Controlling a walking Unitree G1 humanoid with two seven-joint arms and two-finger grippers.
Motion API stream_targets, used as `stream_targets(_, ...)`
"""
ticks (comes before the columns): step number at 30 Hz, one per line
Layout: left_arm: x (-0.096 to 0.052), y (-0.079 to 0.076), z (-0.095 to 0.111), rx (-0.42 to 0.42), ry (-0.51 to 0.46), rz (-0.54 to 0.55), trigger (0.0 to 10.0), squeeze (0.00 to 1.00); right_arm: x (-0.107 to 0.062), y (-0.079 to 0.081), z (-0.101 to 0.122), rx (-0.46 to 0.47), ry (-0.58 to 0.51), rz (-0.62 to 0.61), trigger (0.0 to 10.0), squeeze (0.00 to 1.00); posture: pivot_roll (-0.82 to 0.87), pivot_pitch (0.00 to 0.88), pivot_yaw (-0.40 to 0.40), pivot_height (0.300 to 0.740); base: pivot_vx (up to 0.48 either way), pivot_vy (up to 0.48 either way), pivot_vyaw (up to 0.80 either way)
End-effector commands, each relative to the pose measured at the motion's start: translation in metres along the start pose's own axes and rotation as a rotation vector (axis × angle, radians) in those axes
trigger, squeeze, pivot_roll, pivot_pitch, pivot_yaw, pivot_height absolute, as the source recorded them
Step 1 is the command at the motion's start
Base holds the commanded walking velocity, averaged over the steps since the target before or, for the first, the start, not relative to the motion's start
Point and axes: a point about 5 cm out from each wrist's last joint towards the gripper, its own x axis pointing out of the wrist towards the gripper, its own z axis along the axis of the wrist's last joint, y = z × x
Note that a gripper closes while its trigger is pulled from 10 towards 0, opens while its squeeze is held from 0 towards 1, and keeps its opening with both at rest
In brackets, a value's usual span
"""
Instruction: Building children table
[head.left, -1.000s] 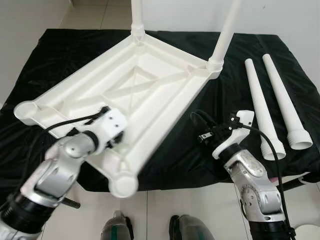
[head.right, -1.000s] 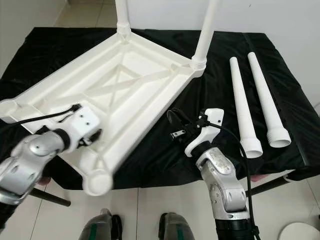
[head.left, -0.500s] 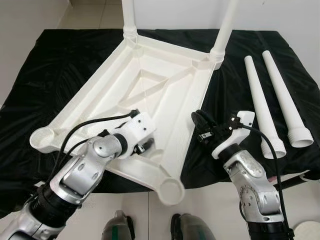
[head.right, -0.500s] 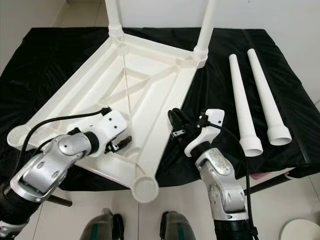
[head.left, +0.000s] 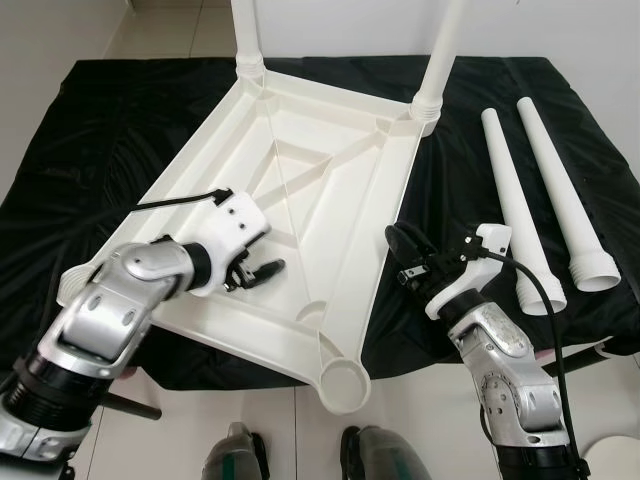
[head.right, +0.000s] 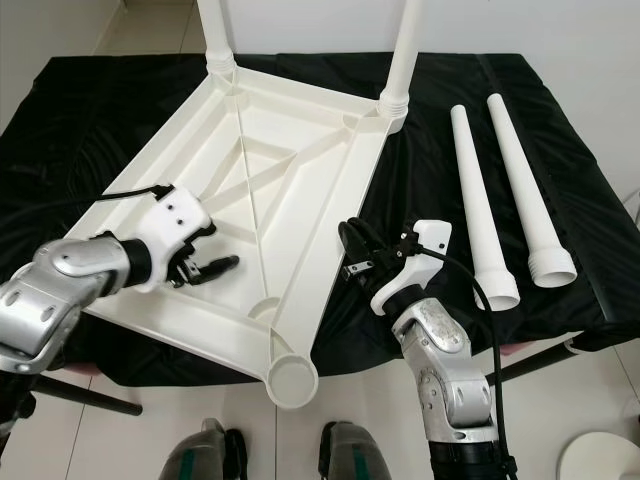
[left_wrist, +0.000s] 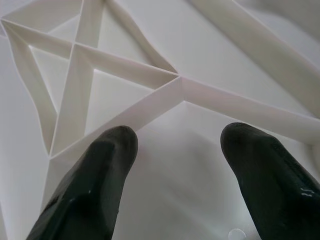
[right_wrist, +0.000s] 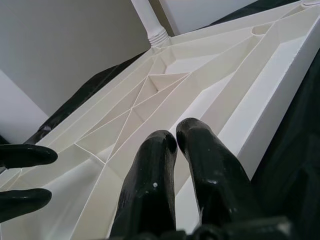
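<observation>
Upside down on the black cloth (head.left: 120, 120) lies the white tabletop (head.left: 330, 190), ribbed underside up, turned at an angle so that one empty corner socket (head.left: 343, 381) juts over the near edge above the tiled floor (head.left: 300, 440). Two legs are already fitted at its far corners, the far-left leg (head.left: 246, 35) and the far-right leg (head.left: 440, 55), both standing upright. Two loose legs (head.left: 520, 215) lie side by side on the cloth at the robot's right, well apart from the tabletop, their wide ends toward the robot.

The left arm is bent at the elbow and reaches across the near-left part of the tabletop, its forearm low over the rim. The left gripper (head.left: 262, 272) points inward over the underside, and in the left wrist view its two fingers (left_wrist: 95, 180) are spread apart with flat panel between them; whether the tips rest on the plastic is hard to tell.

The right arm rises from below with the wrist cocked inward toward the tabletop's right edge. The right gripper (head.left: 400, 243) hovers just beside that edge over the cloth, its fingers (right_wrist: 160, 185) pressed together and holding nothing.
</observation>
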Motion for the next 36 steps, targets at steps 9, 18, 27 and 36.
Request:
stream_targets(9, -0.025, -0.023, 0.003, 0.038, -0.086, -0.281, 10.0, 0.0, 0.001, 0.0, -0.001, -0.003, -0.002, 0.01, 10.0, 0.0, -0.14, 0.075, 0.019, 0.74, 0.0, 0.0, 0.0)
stream_targets(18, -0.023, -0.038, -0.015, 0.069, -0.004, -0.343, 10.0, 0.0, 0.005, 0.0, 0.0, -0.01, -0.006, 0.024, 10.0, 0.0, -0.13, 0.06, 0.015, 0.74, 0.0, 0.0, 0.0)
stream_targets(27, -0.011, -0.037, -0.034, 0.135, 0.089, -0.297, 10.0, 0.0, 0.005, 0.001, 0.001, -0.015, -0.008, 0.03, 10.0, 0.0, -0.14, 0.053, 0.017, 0.74, 0.0, 0.0, 0.0)
stream_targets(36, -0.002, -0.027, -0.041, 0.146, 0.133, -0.22, 10.0, 0.0, 0.004, 0.0, 0.001, -0.016, -0.011, 0.023, 10.0, 0.0, -0.15, 0.06, 0.02, 0.74, 0.0, 0.0, 0.0)
